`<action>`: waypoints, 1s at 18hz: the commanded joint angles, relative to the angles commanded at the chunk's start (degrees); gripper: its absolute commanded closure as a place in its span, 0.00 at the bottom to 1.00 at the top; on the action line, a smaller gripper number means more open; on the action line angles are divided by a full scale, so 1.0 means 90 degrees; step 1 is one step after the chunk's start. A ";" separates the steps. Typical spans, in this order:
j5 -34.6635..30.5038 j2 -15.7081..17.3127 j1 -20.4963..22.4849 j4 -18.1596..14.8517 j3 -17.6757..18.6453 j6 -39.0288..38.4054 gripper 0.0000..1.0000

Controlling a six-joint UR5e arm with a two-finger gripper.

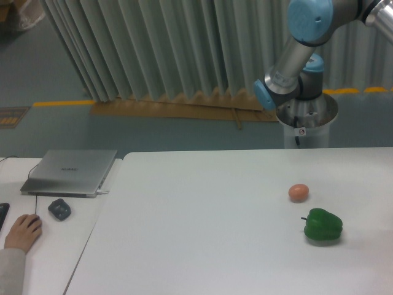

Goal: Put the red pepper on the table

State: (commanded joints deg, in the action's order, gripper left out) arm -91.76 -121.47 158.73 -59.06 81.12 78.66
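Claw: out of frame; only the arm (pixel 295 58) shows, grey links with blue joint caps, rising past the top right corner. Whether the claw is released or clenched cannot be told.
Arm base: metal pedestal (pixel 305 123) behind the far edge of the table, right of centre.
Red pepper: not visible anywhere in this view; its place cannot be told.
Table (pixel 202 233): plain white top, below and in front of the arm. Far edge runs straight across the frame under the pedestal; rounded far left corner; left edge slants down toward the bottom of the frame; right and near edges cut off by the frame.
Open room: broad bare white from the left edge across the middle; the only items sit in the right part.
Count on table: one green pepper (pixel 323 225), one small orange-brown ball (pixel 298 192). Ball lies just beyond and left of the pepper, apart from it, both below the arm.
Side desk (pixel 43 258): narrower white desk to the far left, a thin gap between it and the table.
Count on desk: one closed grey laptop (pixel 70 172), one dark mouse (pixel 59 209), one person's hand (pixel 23 232) resting near the mouse.
Backdrop: pleated grey curtain (pixel 172 49) behind everything.
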 joint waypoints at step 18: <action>0.0947 0.0527 0.0332 -0.1435 -0.0215 -0.0049 0.52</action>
State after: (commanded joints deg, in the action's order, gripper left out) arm -83.23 -116.72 161.72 -71.98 79.19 78.22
